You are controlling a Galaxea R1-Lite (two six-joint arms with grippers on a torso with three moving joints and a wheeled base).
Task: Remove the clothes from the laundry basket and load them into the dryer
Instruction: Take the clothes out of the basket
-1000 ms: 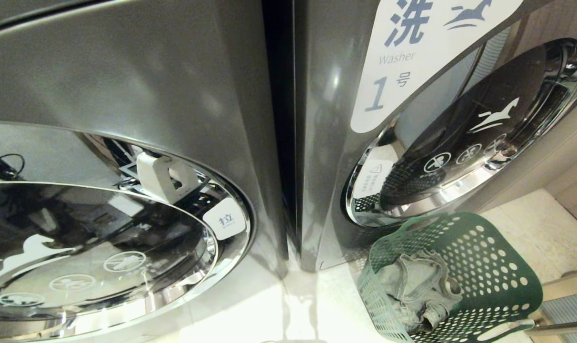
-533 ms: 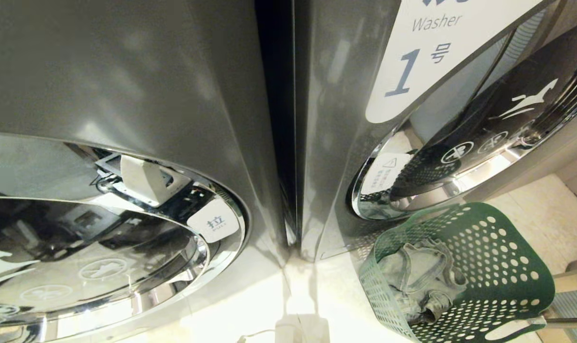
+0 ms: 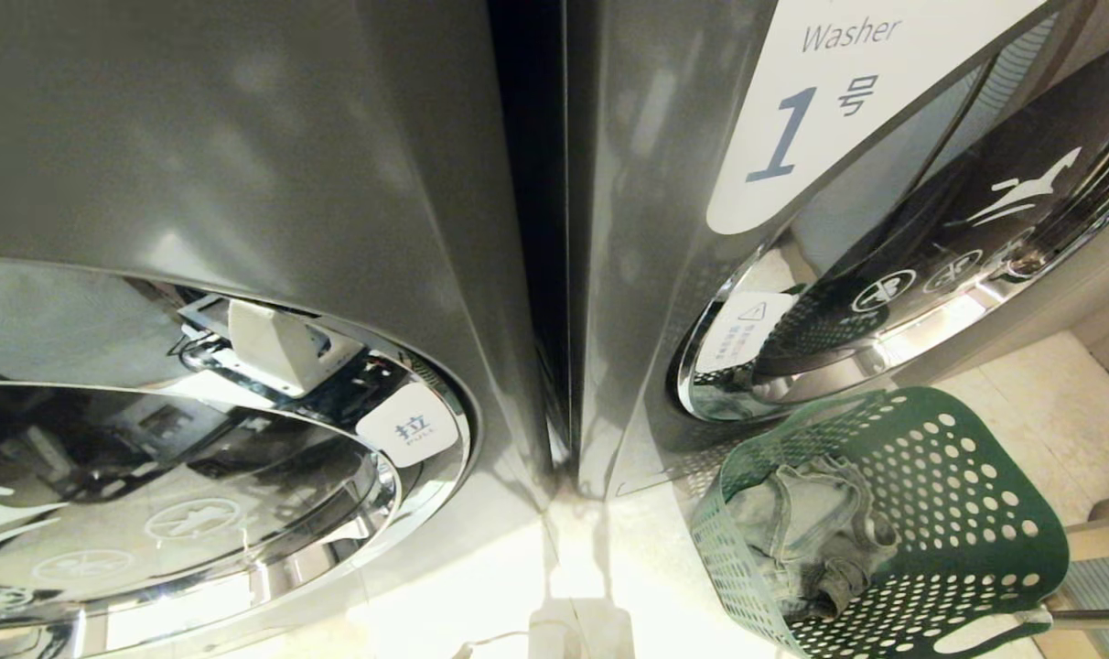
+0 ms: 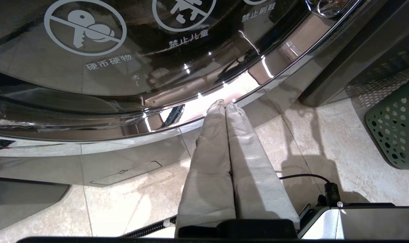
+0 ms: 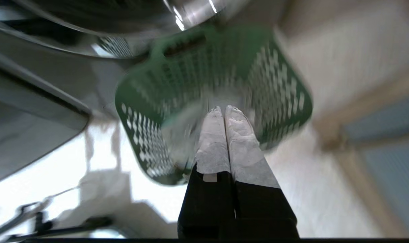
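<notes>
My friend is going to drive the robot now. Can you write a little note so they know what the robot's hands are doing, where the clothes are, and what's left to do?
Left gripper: shut, empty, low over the floor in front of the left machine's door.
Right gripper: shut, empty, pointing toward the green basket.
Clothes: a grey bundle in the basket, which stands on the floor in front of the machine labelled Washer 1.
Doors: the left one looks closed, with its pull tab at the rim.
Done: nothing loaded.
Left: open the dryer door, pick the clothes out of the basket, put them inside.
</notes>
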